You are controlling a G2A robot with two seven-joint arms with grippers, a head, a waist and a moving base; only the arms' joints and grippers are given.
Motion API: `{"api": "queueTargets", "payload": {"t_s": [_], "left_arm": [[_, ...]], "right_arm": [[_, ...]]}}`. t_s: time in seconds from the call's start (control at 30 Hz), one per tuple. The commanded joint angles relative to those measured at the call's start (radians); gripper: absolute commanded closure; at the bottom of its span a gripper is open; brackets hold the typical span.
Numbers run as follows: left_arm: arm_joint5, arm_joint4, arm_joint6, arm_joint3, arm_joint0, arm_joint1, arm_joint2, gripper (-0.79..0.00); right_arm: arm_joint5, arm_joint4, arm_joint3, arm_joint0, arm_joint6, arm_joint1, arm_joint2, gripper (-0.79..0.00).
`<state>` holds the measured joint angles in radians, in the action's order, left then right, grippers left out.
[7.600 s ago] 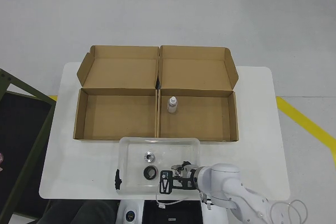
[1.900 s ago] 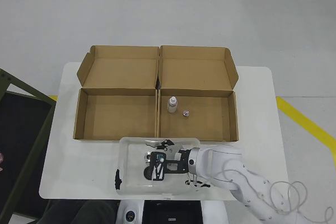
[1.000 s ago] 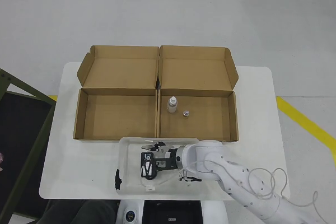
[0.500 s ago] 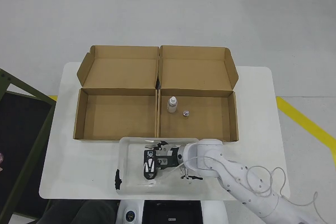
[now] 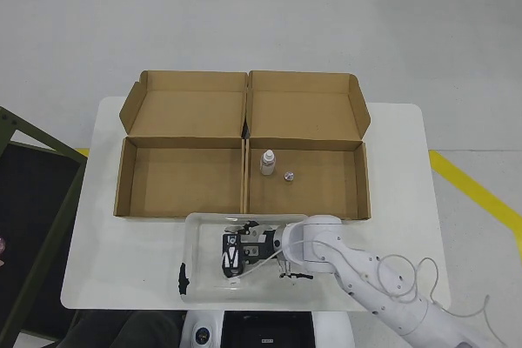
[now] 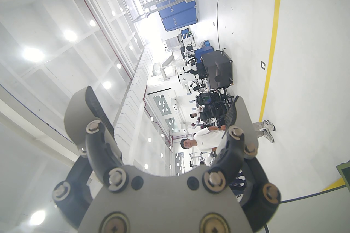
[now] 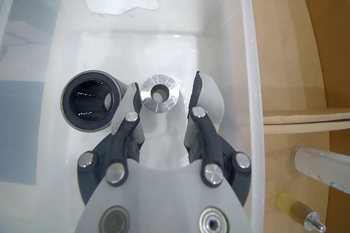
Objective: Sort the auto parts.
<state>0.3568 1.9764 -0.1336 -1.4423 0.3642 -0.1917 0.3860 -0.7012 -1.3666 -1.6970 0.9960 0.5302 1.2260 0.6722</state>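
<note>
Bright, even light, seemingly overhead.

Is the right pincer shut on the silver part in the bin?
No, the pincer is open: its fingers flank the silver part, with a gap at one.

White desk [image 5: 391, 226] with rounded corners. Bears three containers directly. Toward the far side, two open cardboard boxes set side by side, meeting along a shared wall: left box [image 5: 184, 181] and right box [image 5: 331, 187], each with its lid flap laid open behind it. Nearer the robot, roughly centred on the seam between them, a clear plastic bin [image 5: 204, 252], far rim right up against the boxes' front walls; contact there not certain.
</note>
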Motion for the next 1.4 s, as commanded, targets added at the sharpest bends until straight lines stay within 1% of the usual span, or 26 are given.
{"api": "queueTargets", "payload": {"t_s": [0.0,0.43,0.6,0.67,0.7,0.8,0.87,1.1,1.37], "left_arm": [[0.0,0.0,0.0,0.0,0.0,0.0,0.0,-0.785],[0.0,0.0,0.0,0.0,0.0,0.0,0.0,-0.785],[0.0,0.0,0.0,0.0,0.0,0.0,0.0,-0.785],[0.0,0.0,0.0,0.0,0.0,0.0,0.0,-0.785],[0.0,0.0,0.0,0.0,0.0,0.0,0.0,-0.785],[0.0,0.0,0.0,0.0,0.0,0.0,0.0,-0.785],[0.0,0.0,0.0,0.0,0.0,0.0,0.0,-0.785],[0.0,0.0,0.0,0.0,0.0,0.0,0.0,-0.785],[0.0,0.0,0.0,0.0,0.0,0.0,0.0,-0.785]], "right_arm": [[0.0,0.001,0.009,-0.003,-0.001,0.002,-0.003,-0.36],[0.002,0.008,0.064,-0.024,-0.014,0.02,-0.024,-0.36],[0.005,0.01,0.084,-0.032,-0.018,0.027,-0.033,-0.345],[0.004,0.014,0.09,-0.035,-0.022,0.03,-0.036,-0.317],[0.004,0.015,0.093,-0.036,-0.022,0.031,-0.036,-0.286],[0.004,0.018,0.097,-0.037,-0.026,0.034,-0.036,-0.151],[0.001,0.02,0.1,-0.037,-0.029,0.035,-0.036,0.0],[-0.006,0.038,0.076,-0.027,-0.047,0.034,-0.021,0.0],[-0.006,0.047,-0.007,0.0,-0.073,0.024,0.019,0.0]]}}
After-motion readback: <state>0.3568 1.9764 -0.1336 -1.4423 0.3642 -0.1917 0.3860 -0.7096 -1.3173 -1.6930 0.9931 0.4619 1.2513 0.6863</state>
